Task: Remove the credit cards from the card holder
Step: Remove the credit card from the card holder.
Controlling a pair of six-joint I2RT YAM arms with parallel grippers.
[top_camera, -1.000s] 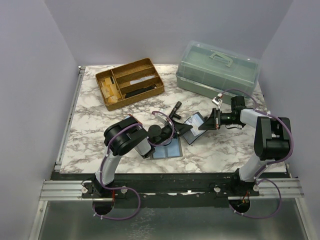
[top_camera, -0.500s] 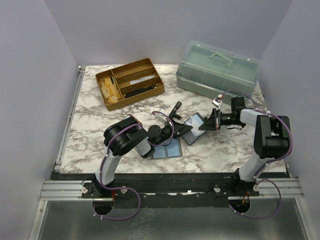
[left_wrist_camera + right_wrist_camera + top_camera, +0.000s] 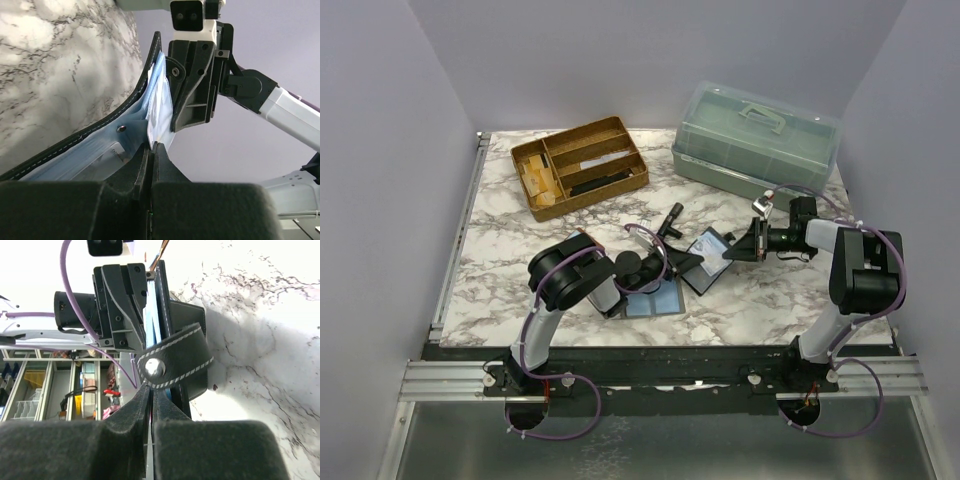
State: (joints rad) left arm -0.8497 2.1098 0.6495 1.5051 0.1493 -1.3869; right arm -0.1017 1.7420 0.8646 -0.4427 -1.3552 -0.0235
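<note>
The black leather card holder (image 3: 708,252) stands half open on the white marble table (image 3: 510,260), held between both arms. The left gripper (image 3: 686,263) has its jaws pressed together on the holder's light-blue inner edge. The right gripper (image 3: 734,250) has its jaws clenched on the stitched snap strap (image 3: 172,362) of the holder. Another opened holder with two light-blue panels lies flat on the table, just beside the first and near the left arm.
</note>
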